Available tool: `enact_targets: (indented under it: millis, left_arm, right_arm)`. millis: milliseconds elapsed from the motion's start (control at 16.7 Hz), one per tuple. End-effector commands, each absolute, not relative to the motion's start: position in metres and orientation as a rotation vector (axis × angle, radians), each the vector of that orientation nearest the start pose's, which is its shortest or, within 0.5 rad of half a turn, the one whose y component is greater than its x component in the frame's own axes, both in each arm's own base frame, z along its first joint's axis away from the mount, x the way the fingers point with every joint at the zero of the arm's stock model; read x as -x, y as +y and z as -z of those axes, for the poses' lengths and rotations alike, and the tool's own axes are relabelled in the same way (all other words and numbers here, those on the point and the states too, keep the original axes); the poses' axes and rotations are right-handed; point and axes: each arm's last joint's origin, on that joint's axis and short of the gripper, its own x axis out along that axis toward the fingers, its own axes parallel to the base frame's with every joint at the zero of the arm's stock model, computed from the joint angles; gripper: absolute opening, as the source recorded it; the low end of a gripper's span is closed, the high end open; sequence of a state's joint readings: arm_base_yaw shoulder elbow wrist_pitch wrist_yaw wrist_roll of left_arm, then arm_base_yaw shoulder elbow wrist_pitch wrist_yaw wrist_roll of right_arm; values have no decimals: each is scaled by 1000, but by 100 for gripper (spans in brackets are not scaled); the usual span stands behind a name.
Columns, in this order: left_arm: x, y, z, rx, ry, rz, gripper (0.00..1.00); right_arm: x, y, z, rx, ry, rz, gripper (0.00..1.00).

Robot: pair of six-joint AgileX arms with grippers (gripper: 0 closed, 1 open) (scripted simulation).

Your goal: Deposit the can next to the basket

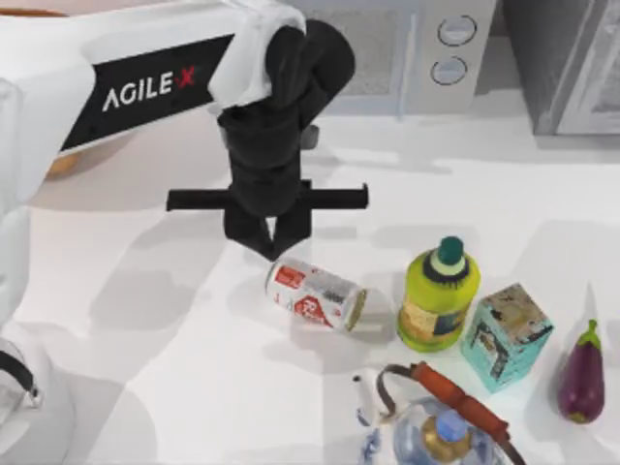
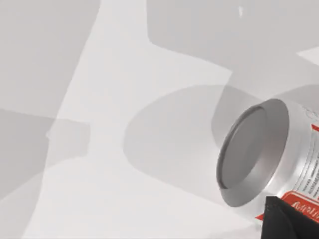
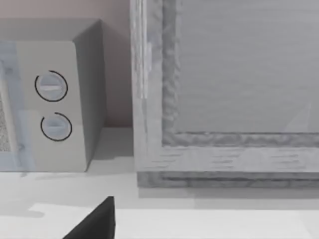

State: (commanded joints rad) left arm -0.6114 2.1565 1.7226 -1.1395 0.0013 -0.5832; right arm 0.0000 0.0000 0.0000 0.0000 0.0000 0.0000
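The small cylindrical can (image 1: 316, 295), white-silver with a red label, lies on its side on the white table (image 1: 174, 387), near the middle. Its dull gold end points toward 4 o'clock in the top view. The left gripper (image 1: 270, 244), black with two fingers, hangs just at 11 o'clock of the can, and its tips come together into a narrow V close to the can's label end. It holds nothing. In the left wrist view the can's (image 2: 269, 159) recessed silver end faces the camera, with a black fingertip (image 2: 291, 221) beside it.

The orange-brown basket (image 1: 63, 160) shows as a small edge at 9 o'clock, under the left arm.

I judge that the step in hand is the grasp. To do it well, the fingers should first spread wider than the can's body, then come down across its round side, not over its ends, because a lying can rolls easily. The yellow-green bottle with green cap (image 1: 438, 295) stands near at 3 o'clock, so the approach should stay on the can's own side.

Of the right gripper (image 3: 94, 221) only a dark piece is seen; I cannot tell its state
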Motion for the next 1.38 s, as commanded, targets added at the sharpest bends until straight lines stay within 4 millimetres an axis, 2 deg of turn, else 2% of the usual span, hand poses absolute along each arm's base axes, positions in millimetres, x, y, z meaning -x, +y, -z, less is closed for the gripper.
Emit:
enact_targets:
  millis: [300,1080,1380]
  left_arm:
    - [-345,-238,-170,-17,1571,14,0]
    - [-345,-238,-170,-17,1571,14,98]
    - [-345,-238,-170,-17,1571,14,100]
  right_arm:
    - [-106,-1,-160,0,0,0,100]
    - [-106,-1,-160,0,0,0,100]
    - [-106,-1,-160,0,0,0,100]
